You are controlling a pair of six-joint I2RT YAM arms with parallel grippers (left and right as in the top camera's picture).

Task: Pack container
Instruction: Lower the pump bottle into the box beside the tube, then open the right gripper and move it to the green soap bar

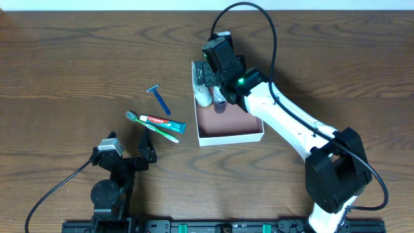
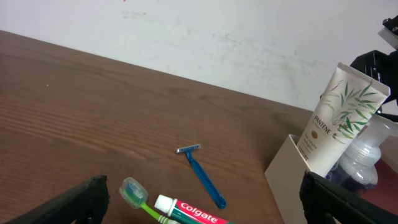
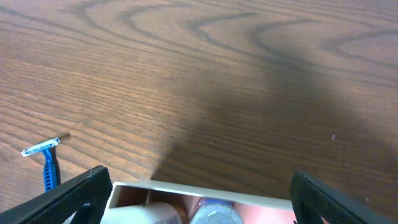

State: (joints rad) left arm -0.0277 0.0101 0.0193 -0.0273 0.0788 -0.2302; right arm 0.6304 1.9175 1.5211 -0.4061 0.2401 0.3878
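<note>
The container (image 1: 228,136) is a shallow white box with a reddish-brown inside, right of the table's middle. A white Pantene tube (image 2: 333,118) and a clear bottle (image 2: 360,158) lean in its far end; they also show in the overhead view (image 1: 206,87). My right gripper (image 1: 217,81) is open above that far end, its fingers wide either side of the box wall (image 3: 199,191). A blue razor (image 1: 158,98), a Colgate toothpaste tube (image 1: 163,122) and a green toothbrush (image 1: 150,127) lie left of the box. My left gripper (image 1: 132,155) is open and empty near the front edge.
The wooden table (image 1: 77,71) spreads to the left and the back. The right arm's white link (image 1: 291,123) reaches over the box's right side. A black rail (image 1: 207,226) runs along the front edge.
</note>
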